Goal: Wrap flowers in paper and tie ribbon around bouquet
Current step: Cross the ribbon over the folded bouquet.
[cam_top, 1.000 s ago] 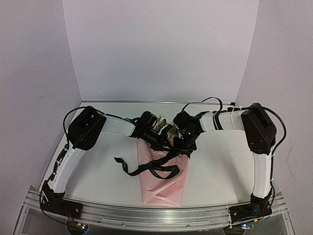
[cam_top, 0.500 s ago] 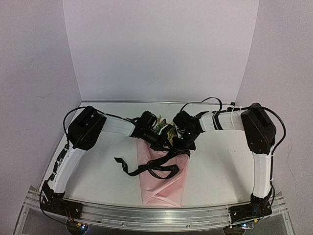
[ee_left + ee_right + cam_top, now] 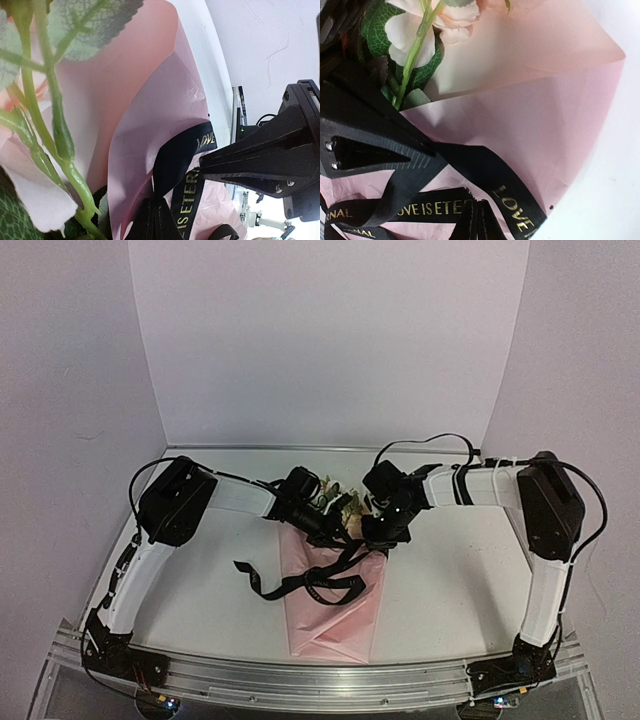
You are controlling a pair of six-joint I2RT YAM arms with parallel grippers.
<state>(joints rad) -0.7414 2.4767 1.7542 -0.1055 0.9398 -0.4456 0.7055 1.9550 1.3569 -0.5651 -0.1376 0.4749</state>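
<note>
Left gripper (image 3: 202, 167): pressed together, a strand of the ribbon (image 3: 510, 195) pinched at its tips.
Right gripper (image 3: 432, 152): likewise closed on the ribbon, with the paper (image 3: 560, 125) directly beneath and the flowers (image 3: 415, 40) just beyond its fingers.
Doing it well: the two strands probably needed drawing apart evenly and kept taut, lest the knot slacken or the paper crumple.

The top camera sits high behind the arm bases and looks down and forward over the whole surface (image 3: 450, 580), from far off. Both wrist cameras sit very close in — the left looks along the left claw (image 3: 210, 167), the right along the right claw (image 3: 422, 150). All three views share the lettered ribbon (image 3: 435, 207) lying across the pink paper (image 3: 545, 115), which the wrist cameras see from opposite sides.
</note>
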